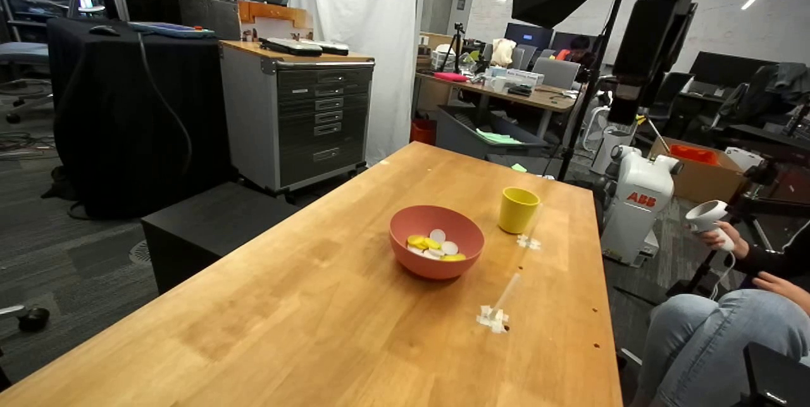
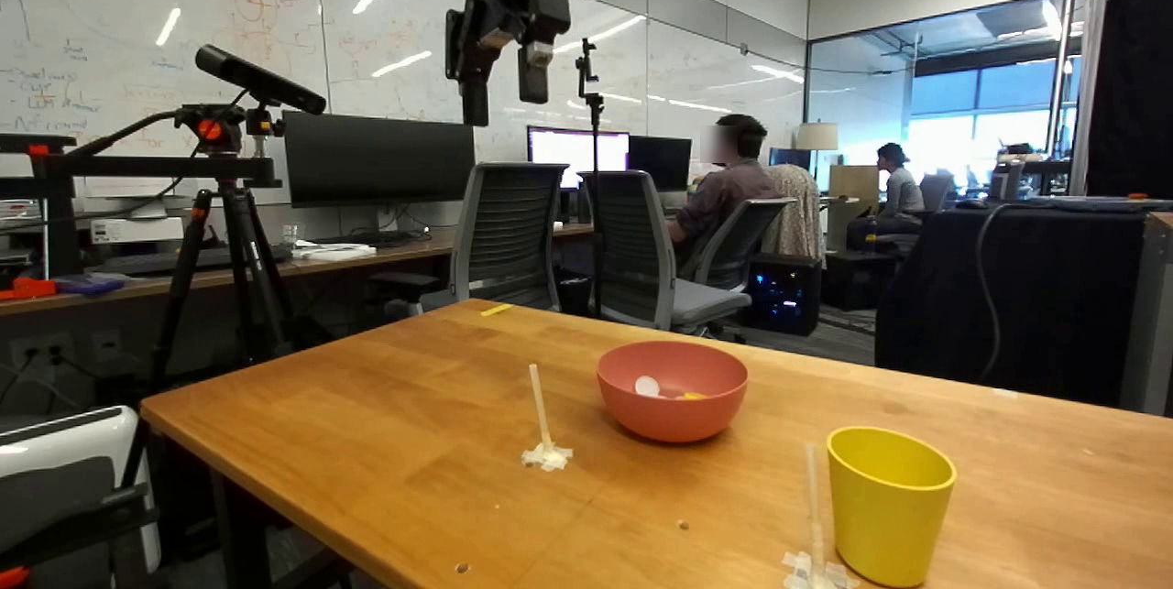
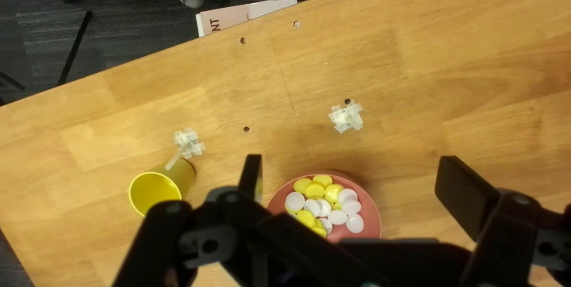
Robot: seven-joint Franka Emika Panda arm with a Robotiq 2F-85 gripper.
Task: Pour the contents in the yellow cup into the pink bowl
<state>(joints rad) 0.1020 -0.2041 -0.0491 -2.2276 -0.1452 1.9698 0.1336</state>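
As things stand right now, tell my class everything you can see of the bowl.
The bowl is round, plain salmon-pink and wide-mouthed, its smooth walls looking like plastic; no handle shows. It stands upright on the wooden table, its underside hidden. A heap of yellow and white discs lies inside, leaving part of the inner wall bare. Neither the cup nor the open pincer touches it.

pink bowl (image 2: 674, 415): open air above for you
yellow cup (image 2: 889, 516): bare worktop (image 2: 779, 442) between it and bowl
thin stick (image 2: 815, 507): blocks you just beside the cup
second stick (image 2: 540, 406): blocks you near the bowl
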